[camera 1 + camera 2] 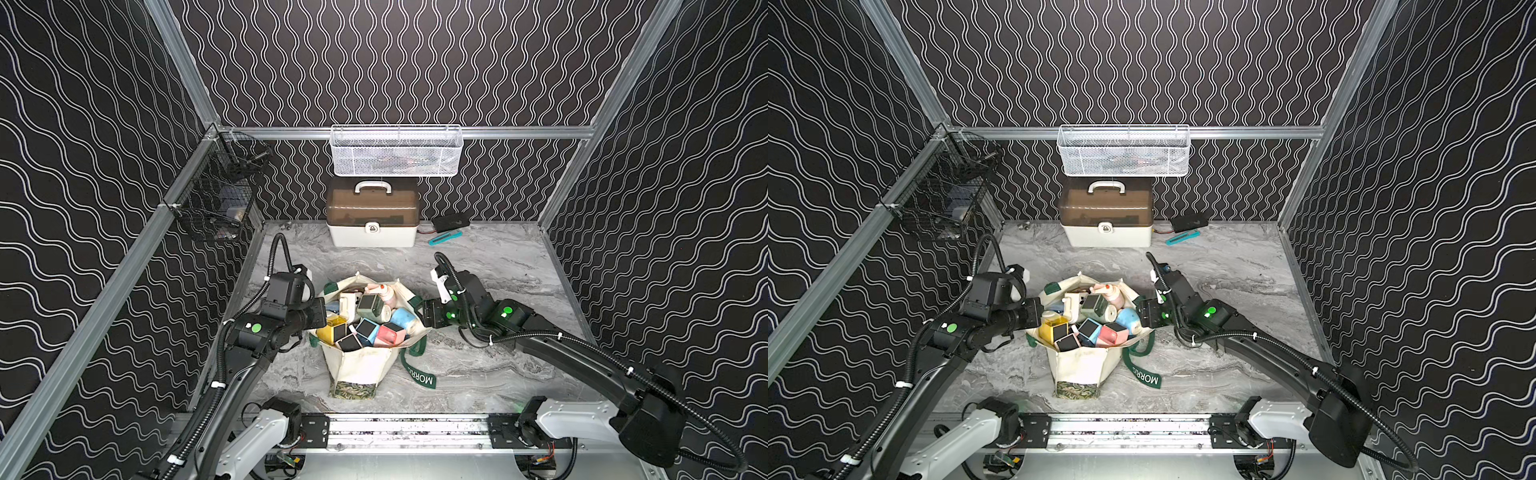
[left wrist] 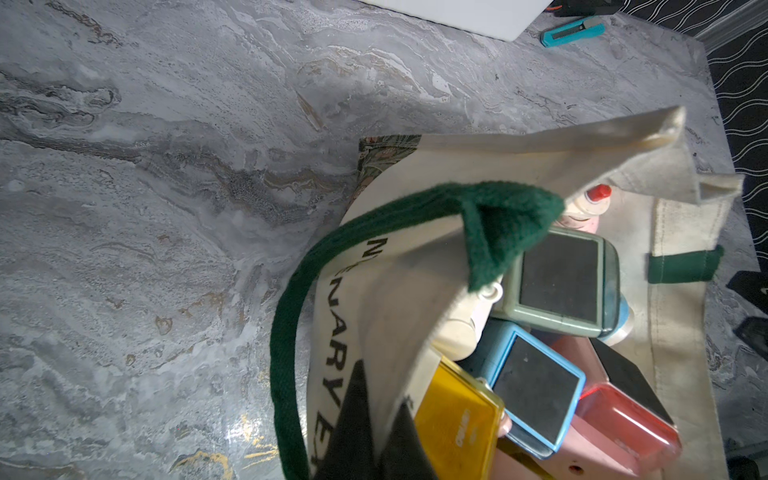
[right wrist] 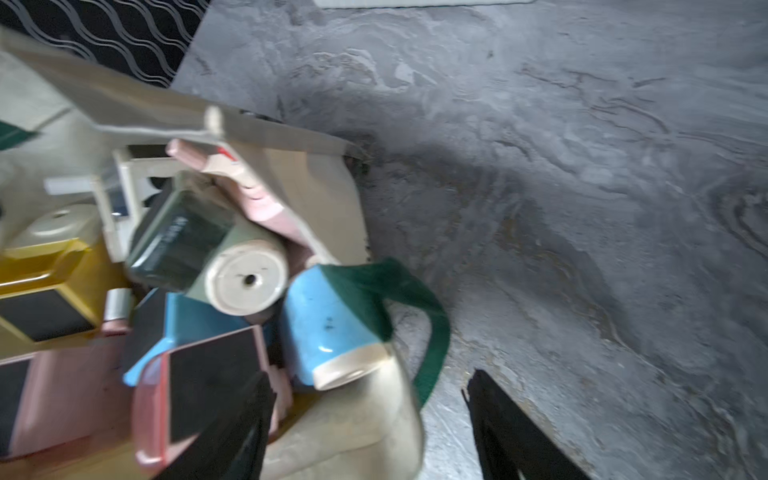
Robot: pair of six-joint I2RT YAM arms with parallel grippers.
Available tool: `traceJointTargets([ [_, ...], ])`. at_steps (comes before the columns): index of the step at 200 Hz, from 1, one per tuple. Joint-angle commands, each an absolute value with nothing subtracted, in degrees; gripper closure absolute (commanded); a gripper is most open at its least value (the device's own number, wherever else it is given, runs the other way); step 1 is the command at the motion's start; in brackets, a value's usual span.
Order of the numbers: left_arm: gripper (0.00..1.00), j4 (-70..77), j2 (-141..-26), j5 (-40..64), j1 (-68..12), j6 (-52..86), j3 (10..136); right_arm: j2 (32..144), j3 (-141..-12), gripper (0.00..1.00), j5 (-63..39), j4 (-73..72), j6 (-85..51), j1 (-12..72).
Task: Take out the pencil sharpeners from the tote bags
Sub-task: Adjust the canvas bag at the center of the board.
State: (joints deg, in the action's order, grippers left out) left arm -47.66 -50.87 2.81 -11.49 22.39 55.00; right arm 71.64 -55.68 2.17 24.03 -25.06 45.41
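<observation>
The cream tote bag (image 1: 361, 365) (image 1: 1077, 365) stands at mid-table with its mouth spread. It is full of pencil sharpeners: yellow (image 1: 332, 330), blue (image 1: 368, 328), pink (image 1: 388, 334), pale green (image 1: 368, 305), among several. My left gripper (image 1: 320, 316) (image 2: 382, 380) is shut on the bag's left rim, with cream canvas pinched between the fingers. My right gripper (image 1: 422, 316) (image 3: 370, 374) is open across the right rim. One of its fingers (image 3: 232, 428) is inside by a pink sharpener (image 3: 208, 374), and the other stands outside over the table. A light-blue sharpener (image 3: 328, 332) lies near that rim.
A white-and-brown case (image 1: 372, 216) stands at the back, with a white mesh basket (image 1: 395, 151) hung above it. A black wire basket (image 1: 216, 199) hangs on the left wall. A teal stick tool (image 1: 444, 237) and a black object (image 1: 451, 221) lie back right. The green strap (image 1: 417, 370) trails on the table.
</observation>
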Motion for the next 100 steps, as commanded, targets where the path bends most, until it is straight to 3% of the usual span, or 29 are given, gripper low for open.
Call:
traceJointTargets([
  [1,1.0,-44.5,-50.6,3.5,-11.4,21.3,54.9,73.2,-55.4,0.26,-2.9,24.2,-25.0,44.5],
  [29,1.0,-44.6,-50.6,2.5,-11.4,21.6,54.8,77.6,-54.9,0.4,-6.1,24.5,-24.7,44.5],
  [87,1.0,-44.0,-53.6,1.7,-11.4,23.0,57.2,79.9,-52.9,1.0,-13.6,18.5,-25.1,48.5],
  [100,1.0,-45.4,-56.6,2.4,-11.4,23.5,60.3,81.9,-52.8,1.0,-16.1,14.1,-26.4,50.2],
])
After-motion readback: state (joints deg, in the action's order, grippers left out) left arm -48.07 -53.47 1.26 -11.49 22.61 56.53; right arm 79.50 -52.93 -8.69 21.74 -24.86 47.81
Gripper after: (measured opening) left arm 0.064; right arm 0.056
